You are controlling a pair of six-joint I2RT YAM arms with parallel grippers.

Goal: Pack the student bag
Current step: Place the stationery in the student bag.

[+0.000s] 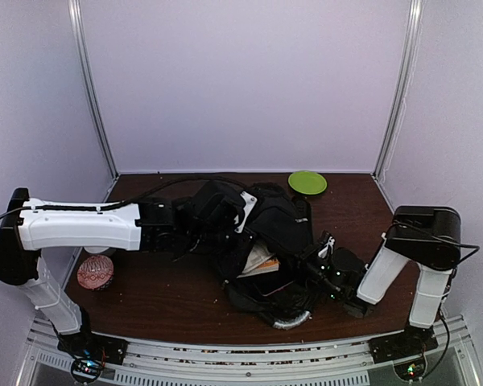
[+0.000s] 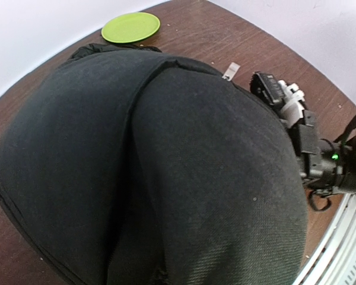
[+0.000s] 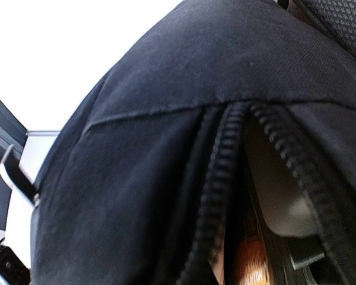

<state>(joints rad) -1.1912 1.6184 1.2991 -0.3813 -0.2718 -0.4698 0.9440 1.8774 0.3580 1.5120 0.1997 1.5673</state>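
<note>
The student bag (image 1: 278, 217) is a large black backpack lying in the middle of the table. It fills the left wrist view (image 2: 166, 166) and the right wrist view (image 3: 124, 178). My left gripper (image 1: 195, 221) reaches into the bag's raised left side and is shut on bunched fabric, which hides its fingers. My right gripper (image 1: 315, 261) is shut and pressed against the bag's right edge, beside the parted zipper (image 3: 225, 154). Its fingers are hidden too. Through the opening show a pale book (image 1: 262, 261) and something orange (image 3: 252, 261).
A green plate (image 1: 307, 182) (image 2: 130, 27) lies at the back of the table, behind the bag. A red patterned round object (image 1: 95, 272) sits at the front left under the left arm. The right arm (image 2: 320, 160) stands close to the bag's right side.
</note>
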